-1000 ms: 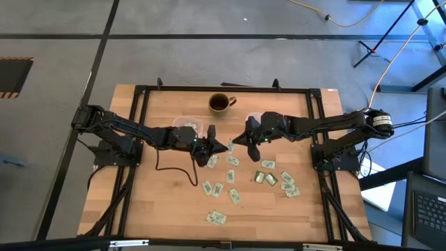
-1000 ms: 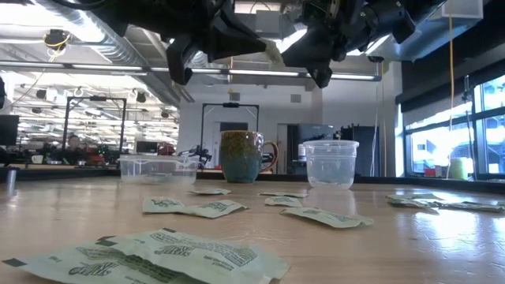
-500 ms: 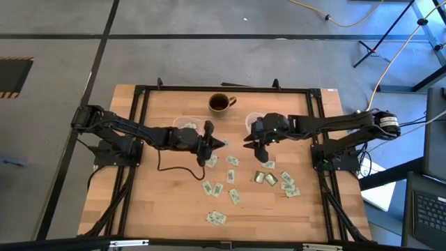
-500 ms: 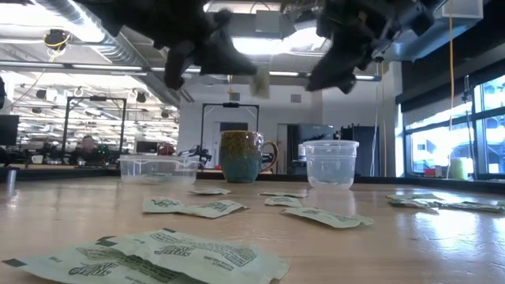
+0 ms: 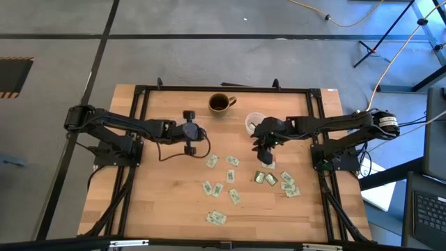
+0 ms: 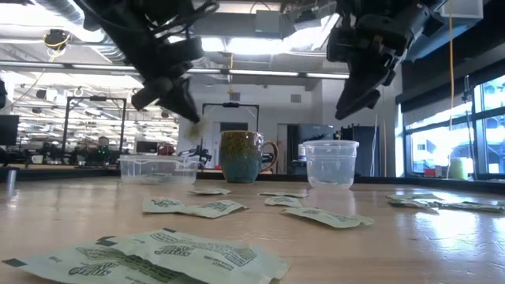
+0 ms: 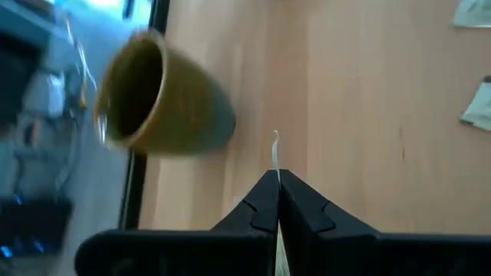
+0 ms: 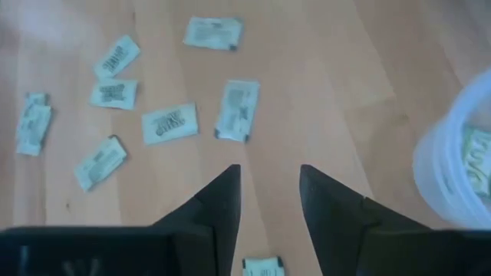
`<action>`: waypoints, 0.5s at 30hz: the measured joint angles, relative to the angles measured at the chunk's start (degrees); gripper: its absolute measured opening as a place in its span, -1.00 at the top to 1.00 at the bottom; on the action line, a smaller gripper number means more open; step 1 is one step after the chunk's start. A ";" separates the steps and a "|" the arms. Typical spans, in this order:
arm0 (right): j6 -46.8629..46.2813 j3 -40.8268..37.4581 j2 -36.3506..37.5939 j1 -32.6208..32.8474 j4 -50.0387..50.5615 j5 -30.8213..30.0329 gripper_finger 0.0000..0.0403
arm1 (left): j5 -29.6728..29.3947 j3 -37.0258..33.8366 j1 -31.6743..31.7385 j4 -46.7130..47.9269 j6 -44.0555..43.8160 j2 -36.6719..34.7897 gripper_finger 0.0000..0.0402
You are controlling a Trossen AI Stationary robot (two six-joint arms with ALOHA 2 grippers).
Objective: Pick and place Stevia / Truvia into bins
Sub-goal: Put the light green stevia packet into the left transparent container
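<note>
My left gripper point(image 5: 191, 132) hangs over the shallow clear tub point(image 6: 158, 168) at the table's far left, shut on one pale sachet point(image 6: 196, 128). My right gripper point(image 5: 265, 157) stands open above the table, just on the near side of the round clear cup point(image 5: 252, 123); nothing is between its fingers point(image 8: 222, 203). A sachet point(image 8: 477, 153) lies inside the cup. Several loose sachets point(image 5: 230, 178) lie flat on the wood in the middle and near right. My left gripper pinches the sachet between its two fingers, and the sachet's thin edge point(image 7: 276, 146) sticks out past the fingertips. The fingers point(image 6: 177, 95) slant downward. The sachet hangs off their ends, clear of the table and above the tub's rim.
A dark mug point(image 5: 220, 103) with a handle stands at the far middle, between the tub and the cup. A black frame point(image 5: 139, 97) runs round the tabletop. Bare wood lies on the near left point(image 5: 160, 202).
The sachet stood between both grippers at the table's middle; it has gone with my left gripper toward the table's left and far edge and down, over the tub. My right gripper has drawn away toward the right, past the cup, and tipped its fingers downward.
</note>
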State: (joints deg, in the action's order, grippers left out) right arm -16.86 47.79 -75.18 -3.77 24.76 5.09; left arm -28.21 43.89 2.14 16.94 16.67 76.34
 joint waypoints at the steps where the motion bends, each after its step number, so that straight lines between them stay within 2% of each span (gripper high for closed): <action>1: -0.83 0.00 -0.04 0.00 0.94 -0.54 0.32 | 0.65 0.01 0.59 1.49 -1.92 -0.34 0.99; 7: -0.96 -0.04 -0.09 0.00 2.39 -3.18 0.32 | 4.56 -0.01 4.33 12.19 -11.70 -0.94 0.99; 15: -0.92 -0.04 -0.09 0.00 2.10 -3.91 0.32 | 8.72 -0.01 8.24 13.71 -13.11 0.56 0.98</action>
State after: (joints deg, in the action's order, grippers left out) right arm -17.78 47.75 -75.26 -3.77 26.86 1.18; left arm -19.49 43.88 10.38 30.65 3.56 76.90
